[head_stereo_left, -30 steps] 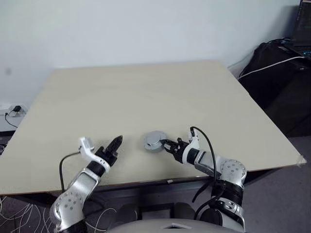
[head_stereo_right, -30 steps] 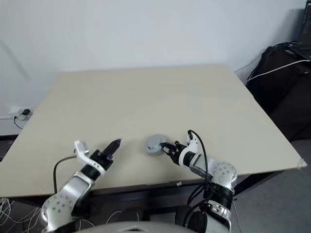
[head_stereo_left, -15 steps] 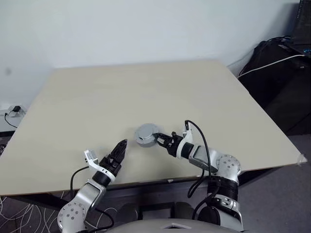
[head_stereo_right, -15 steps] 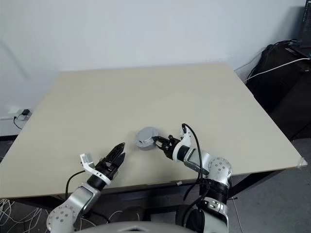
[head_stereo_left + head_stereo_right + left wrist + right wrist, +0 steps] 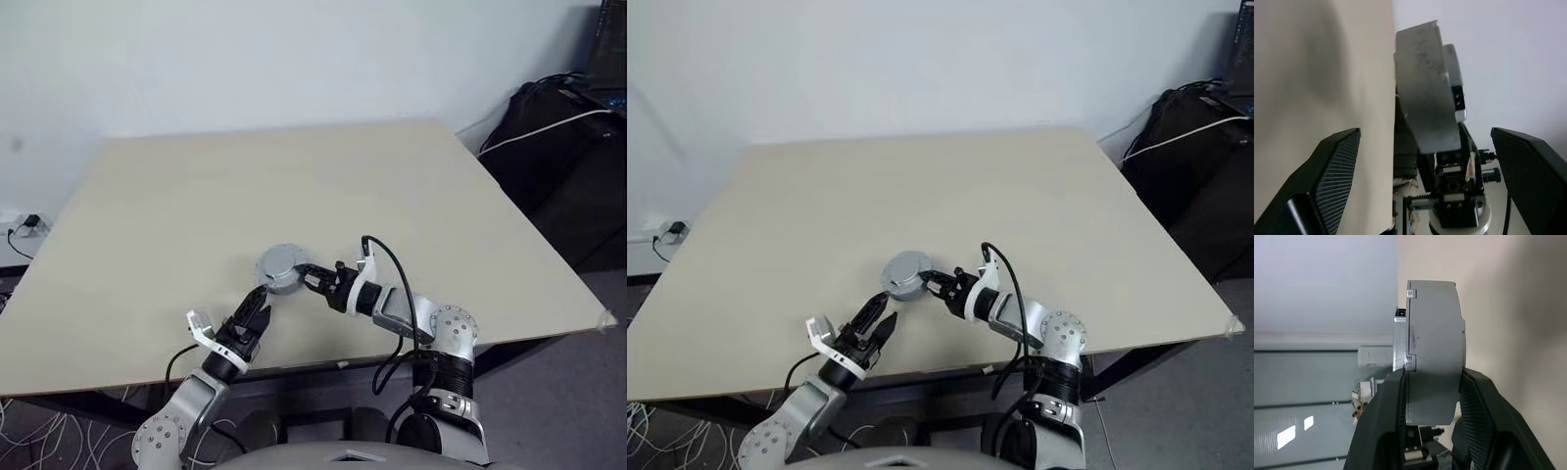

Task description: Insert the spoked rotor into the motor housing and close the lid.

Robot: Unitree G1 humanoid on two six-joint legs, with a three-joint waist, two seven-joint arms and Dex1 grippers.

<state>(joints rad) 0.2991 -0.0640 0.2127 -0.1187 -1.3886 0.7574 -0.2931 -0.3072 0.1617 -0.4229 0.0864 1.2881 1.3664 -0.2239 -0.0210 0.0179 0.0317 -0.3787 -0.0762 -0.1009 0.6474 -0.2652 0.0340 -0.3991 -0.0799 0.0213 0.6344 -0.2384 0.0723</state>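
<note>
My right gripper (image 5: 302, 275) is shut on the rim of a thick grey round piece, held just above the beige table (image 5: 294, 166) near its front edge. The top face is the lid (image 5: 277, 264), plain grey with a raised middle. Edge-on in the right wrist view, the motor housing (image 5: 1435, 347) shows a seam round its side, with a black finger (image 5: 1383, 426) on each flat face. My left gripper (image 5: 255, 315) stands open just in front of and below the piece, its fingers (image 5: 1332, 181) spread wide toward it. The spoked rotor is hidden.
Black bags with a white cable (image 5: 563, 137) stand on the floor past the table's right edge. A wall socket with cables (image 5: 27, 225) sits at the left. The table's front edge runs just under both grippers.
My right gripper has lifted the grey piece and carried it left. The left gripper has opened, rolled, and moved right until it sits close under the piece.
</note>
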